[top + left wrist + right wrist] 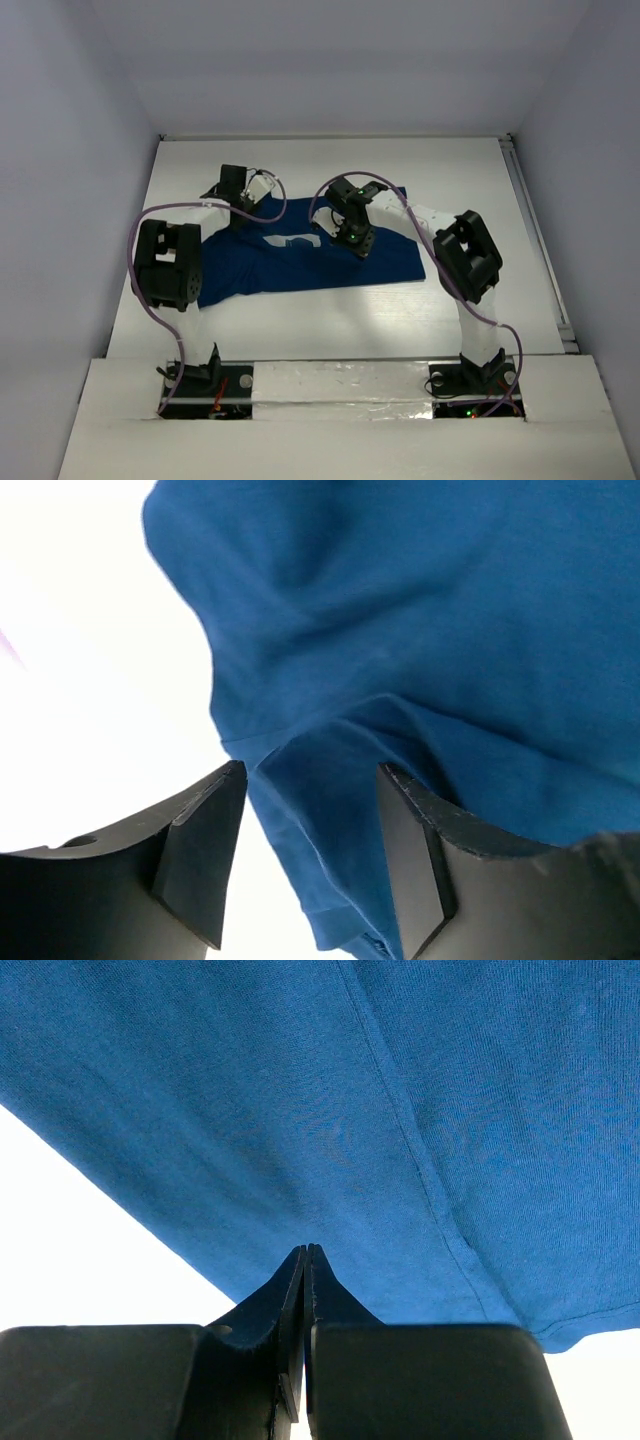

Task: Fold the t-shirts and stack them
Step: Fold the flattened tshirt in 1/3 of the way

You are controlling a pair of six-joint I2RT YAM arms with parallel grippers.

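Since the shirt (pixel 300 270) lies spread, print (pixel 290 241) up, across the middle of the table (pixel 480 170), both arms reach over it to work the cloth. At the shirt's far left corner the left tool (pixel 310 855) stands with jaws apart. A fold of blue cloth sits between them, unpinched, so nothing is gripped there. The right tool (pixel 305 1260) is clenched, tips together against the fabric just right of the print. Whether any cloth is caught I cannot tell — it looks more like a press to pin the shirt flat for a fold.
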